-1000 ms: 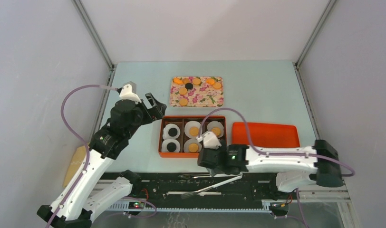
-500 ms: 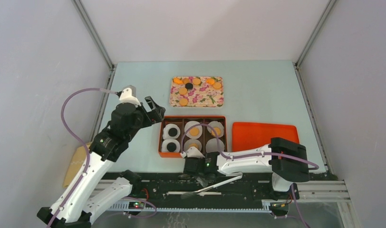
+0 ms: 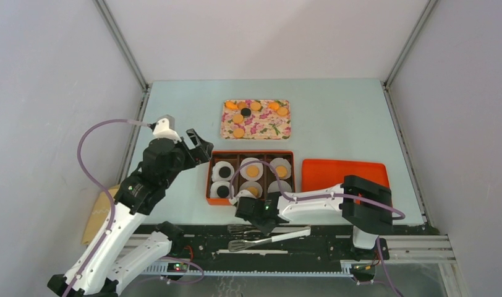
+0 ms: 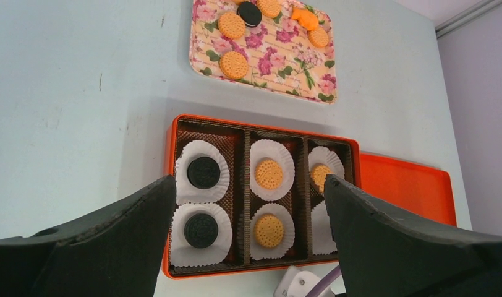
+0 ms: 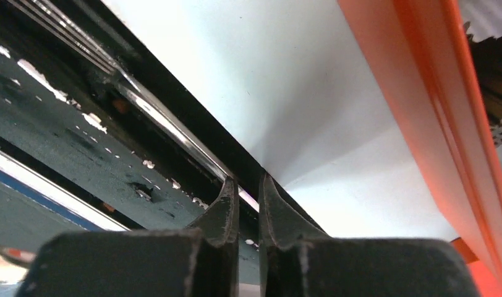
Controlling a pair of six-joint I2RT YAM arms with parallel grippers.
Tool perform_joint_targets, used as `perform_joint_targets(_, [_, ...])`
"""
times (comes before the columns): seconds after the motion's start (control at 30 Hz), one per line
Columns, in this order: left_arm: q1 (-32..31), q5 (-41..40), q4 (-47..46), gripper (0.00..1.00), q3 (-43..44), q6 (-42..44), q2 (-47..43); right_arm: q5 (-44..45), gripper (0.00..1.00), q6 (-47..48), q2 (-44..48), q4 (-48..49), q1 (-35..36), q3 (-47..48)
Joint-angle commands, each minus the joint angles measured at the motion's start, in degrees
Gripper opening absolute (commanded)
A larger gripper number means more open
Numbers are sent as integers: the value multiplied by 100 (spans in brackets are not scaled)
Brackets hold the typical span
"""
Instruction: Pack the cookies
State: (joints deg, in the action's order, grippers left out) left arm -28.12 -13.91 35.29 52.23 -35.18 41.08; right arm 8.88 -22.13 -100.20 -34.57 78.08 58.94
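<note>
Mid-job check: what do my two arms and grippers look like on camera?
The left arm and right arm have white links and black joints, each trailing a purple cable. The left gripper and right gripper have black, tapering fingers.

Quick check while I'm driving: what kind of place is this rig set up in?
Probably a lab test cell: plain white walls on metal frame posts, a pale table, and a staged floral tray and orange box of cookies.
</note>
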Motion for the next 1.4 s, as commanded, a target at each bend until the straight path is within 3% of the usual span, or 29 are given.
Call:
perform_joint_targets(0.0, [-27, -138, -9, 94, -76, -146, -166, -24, 4, 17, 188, -81, 22, -97])
perform_joint_targets(0.03, [-27, -138, -1, 94, -73, -154, -171, 27, 0, 50, 287, -133, -11, -93])
perform_joint_targets(0.23, [-27, -123, 48, 94, 28, -165, -127, 175, 0, 161, 1039, -307, -240, -100])
perform_joint_targets(0.43, [-128, 331, -187, 92, -51, -220, 37, 491, 0, 172, 1153, -441, -524, -131])
perform_joint_targets(0.8, [-571, 91, -192, 92, -25, -242, 246, 1028, 0, 202, 2486, -916, -1100, 95])
perform_joint_targets(1.13, [-592, 211, -378, 92, 230, -161, 691, 986, 0, 495, 2563, -940, -3215, 1091])
perform_joint_targets(1.37, [-597, 181, -392, 92, 635, 18, 1072, 827, 0, 857, 1392, -1188, -4611, 2516])
